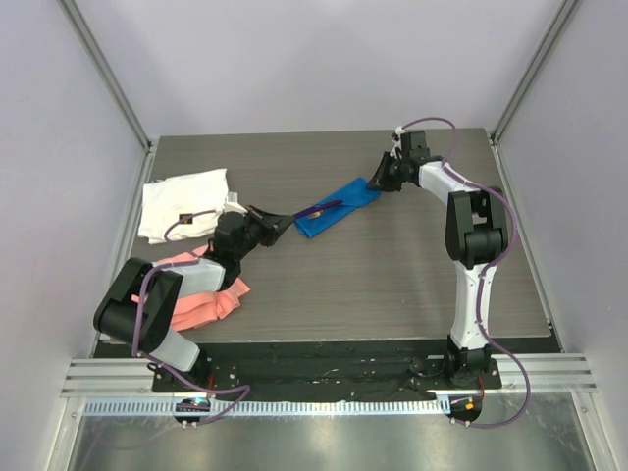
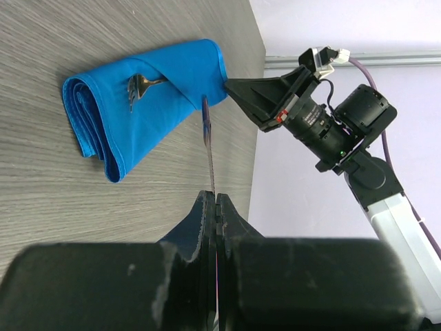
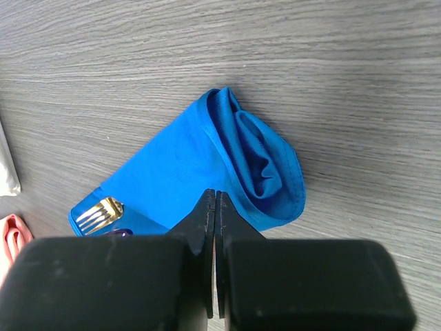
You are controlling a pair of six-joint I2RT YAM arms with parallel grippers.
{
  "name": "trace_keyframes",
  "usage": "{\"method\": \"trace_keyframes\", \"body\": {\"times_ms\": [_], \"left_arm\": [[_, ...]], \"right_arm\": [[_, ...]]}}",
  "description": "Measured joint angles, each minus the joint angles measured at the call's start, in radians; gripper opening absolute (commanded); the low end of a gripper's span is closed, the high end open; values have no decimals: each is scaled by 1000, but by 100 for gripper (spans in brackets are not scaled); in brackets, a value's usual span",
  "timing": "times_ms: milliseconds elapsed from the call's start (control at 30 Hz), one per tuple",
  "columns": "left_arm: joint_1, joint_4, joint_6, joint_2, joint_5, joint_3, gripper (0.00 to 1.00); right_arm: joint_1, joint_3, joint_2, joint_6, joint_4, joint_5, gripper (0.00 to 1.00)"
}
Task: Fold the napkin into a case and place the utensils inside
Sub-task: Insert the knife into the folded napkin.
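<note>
- Bright blue cloth, folded into the case (image 1: pixel 355 196), lies on the grey wood-grain table (image 1: pixel 392 285), a little beyond its middle and between the two grippers.
- From above, its long axis runs on a diagonal, from the near-left end up to the far-right end.
- The far-right end is a rolled, rounded fold (image 3: pixel 269 165). The near-left end is the mouth and points toward the left arm.
- At the mouth the fork (image 3: pixel 100 212) shows its tan tines, with its handle tucked under a diagonal flap (image 2: pixel 140 84).
- The left gripper (image 2: pixel 215 196) has its fingers pressed together on the purple utensil (image 2: pixel 208 145). This slim piece runs straight out from the fingertips, and its far tip reaches the case's edge.
- The right gripper (image 3: pixel 215 194) is closed with nothing between its fingers. It sits over the case's long edge near the rolled end, and I cannot tell if it touches.
- A white cloth (image 1: pixel 177 201) at the left edge carries a small dark label (image 1: pixel 183 218), its print too small to read.
- A salmon-pink cloth (image 1: pixel 208 299) lies nearer, partly under the left arm.
</note>
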State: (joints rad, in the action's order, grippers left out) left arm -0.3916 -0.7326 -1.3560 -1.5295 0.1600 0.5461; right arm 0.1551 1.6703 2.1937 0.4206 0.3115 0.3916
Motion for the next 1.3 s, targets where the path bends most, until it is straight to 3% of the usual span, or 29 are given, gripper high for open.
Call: {"method": "trace_keyframes", "body": {"times_ms": [1300], "left_arm": [[-6, -158, -16, -106, -23, -80, 0]], "right_arm": [[-14, 0, 37, 1, -1, 7, 1]]}}
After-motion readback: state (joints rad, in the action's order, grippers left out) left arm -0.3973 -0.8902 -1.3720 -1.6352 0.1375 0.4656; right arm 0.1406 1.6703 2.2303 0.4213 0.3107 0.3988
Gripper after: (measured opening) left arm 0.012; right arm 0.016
